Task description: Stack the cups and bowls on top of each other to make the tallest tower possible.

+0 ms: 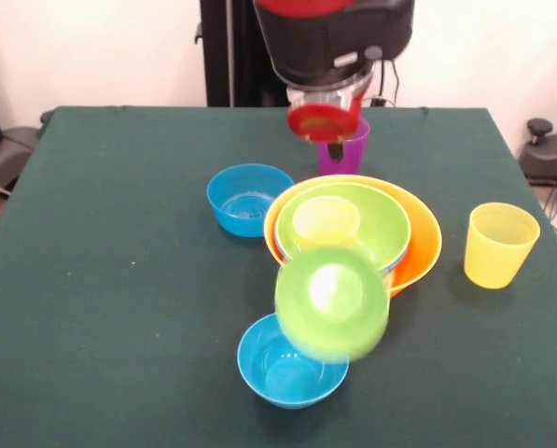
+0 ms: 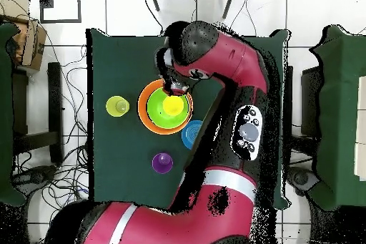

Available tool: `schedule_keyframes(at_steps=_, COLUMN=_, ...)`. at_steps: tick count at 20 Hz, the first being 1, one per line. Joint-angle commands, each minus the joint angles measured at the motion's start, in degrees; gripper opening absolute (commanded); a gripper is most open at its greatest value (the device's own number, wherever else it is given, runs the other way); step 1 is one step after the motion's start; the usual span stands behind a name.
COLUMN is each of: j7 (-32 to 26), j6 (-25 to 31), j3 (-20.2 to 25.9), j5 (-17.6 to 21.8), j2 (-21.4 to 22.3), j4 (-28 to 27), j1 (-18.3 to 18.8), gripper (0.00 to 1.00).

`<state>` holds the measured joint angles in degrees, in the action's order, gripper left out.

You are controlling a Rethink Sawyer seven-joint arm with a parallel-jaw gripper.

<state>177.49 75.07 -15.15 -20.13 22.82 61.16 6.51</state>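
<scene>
The tower is the big orange bowl (image 1: 422, 245) holding a blue bowl, of which only the rim shows, the medium green bowl (image 1: 382, 227) and the pale yellow cup (image 1: 326, 221). It also shows in the overhead view (image 2: 148, 106). A small green bowl (image 1: 332, 303) is blurred and tipped towards the camera, between the tower's near rim and a small blue bowl (image 1: 290, 373). Nothing visibly holds it. The gripper (image 1: 327, 126) hangs above the tower's far side, in front of the purple cup (image 1: 351, 154). In the overhead view the gripper (image 2: 174, 84) is over the tower.
A second small blue bowl (image 1: 249, 198) stands left of the tower and shows in the overhead view (image 2: 190, 136). The translucent yellow cup (image 1: 500, 245) stands upright at the right. The purple cup (image 2: 162, 162) and yellow cup (image 2: 116, 105) also show from overhead.
</scene>
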Motion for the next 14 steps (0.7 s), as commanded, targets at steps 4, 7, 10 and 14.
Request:
schedule_keyframes(at_steps=4, j7=-2.5, j6=3.7, j3=2.3, j5=5.7, j2=0.7, j4=-2.0, j1=-0.5, gripper=0.00)
schedule_keyframes(at_steps=7, j7=-2.8, j6=3.1, j3=2.4, j5=5.9, j2=0.7, j4=-1.6, j1=-0.4, gripper=0.00)
schedule_keyframes(at_steps=10, j7=-2.7, j6=3.1, j3=2.3, j5=6.0, j2=1.0, j4=-1.4, j1=-0.5, gripper=0.00)
schedule_keyframes(at_steps=14, j7=-2.7, j6=2.5, j3=1.8, j5=6.2, j2=1.8, j4=-0.4, j1=-1.0, gripper=0.00)
